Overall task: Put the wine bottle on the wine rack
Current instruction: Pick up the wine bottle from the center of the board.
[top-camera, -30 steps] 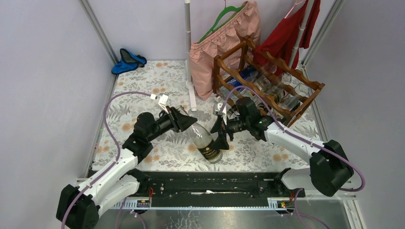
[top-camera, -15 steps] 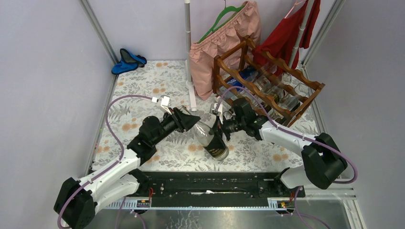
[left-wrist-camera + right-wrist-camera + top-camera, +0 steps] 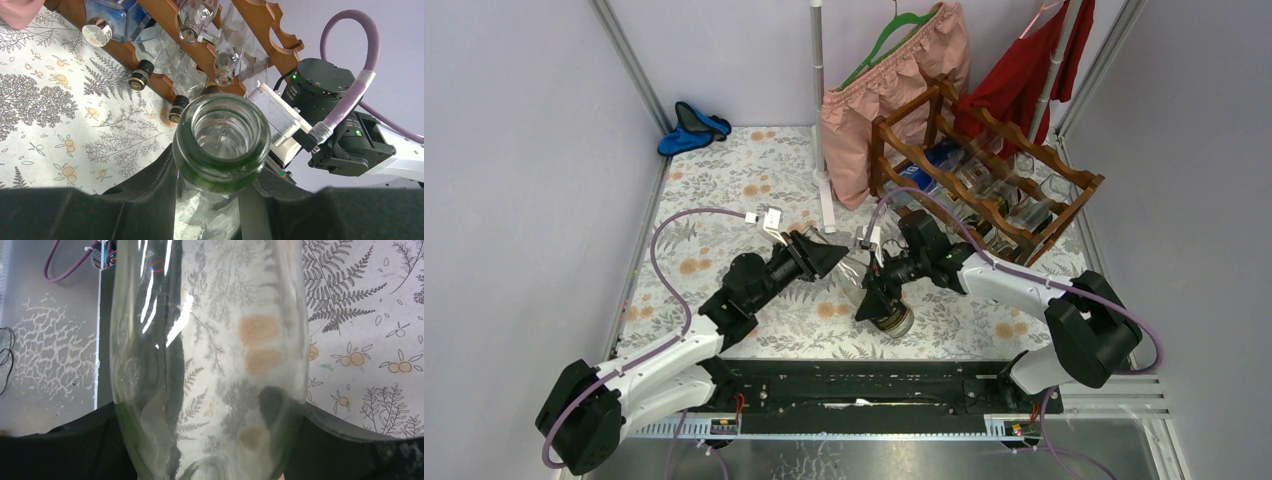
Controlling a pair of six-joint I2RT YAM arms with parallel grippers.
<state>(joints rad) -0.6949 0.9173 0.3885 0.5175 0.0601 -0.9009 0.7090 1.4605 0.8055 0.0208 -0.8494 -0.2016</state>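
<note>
The wine bottle (image 3: 888, 314) is clear green glass, held tilted above the floral mat, base toward the near edge. My left gripper (image 3: 832, 258) is shut on its neck; in the left wrist view the open mouth (image 3: 221, 135) sits just past my left gripper (image 3: 220, 167). My right gripper (image 3: 876, 294) straddles the bottle's body from the right. In the right wrist view the glass (image 3: 210, 340) fills the gap of the right gripper (image 3: 210, 445), with both fingers against its sides. The reddish-brown wine rack (image 3: 924, 157) stands behind and to the right, its scalloped rails (image 3: 255, 17) seen beyond the mouth.
Several bottles (image 3: 984, 190) lie in the rack, necks (image 3: 190, 22) pointing out. Pink shorts (image 3: 889, 90) and a red garment (image 3: 1024, 80) hang behind it by a white pole (image 3: 819, 100). Blue slippers (image 3: 692, 128) lie far left. The right arm's cable (image 3: 350, 60) loops nearby.
The left arm has pushed the bottle slightly rightward. The right gripper has slid down around the bottle's body, and its fingers have drawn in against the glass.
</note>
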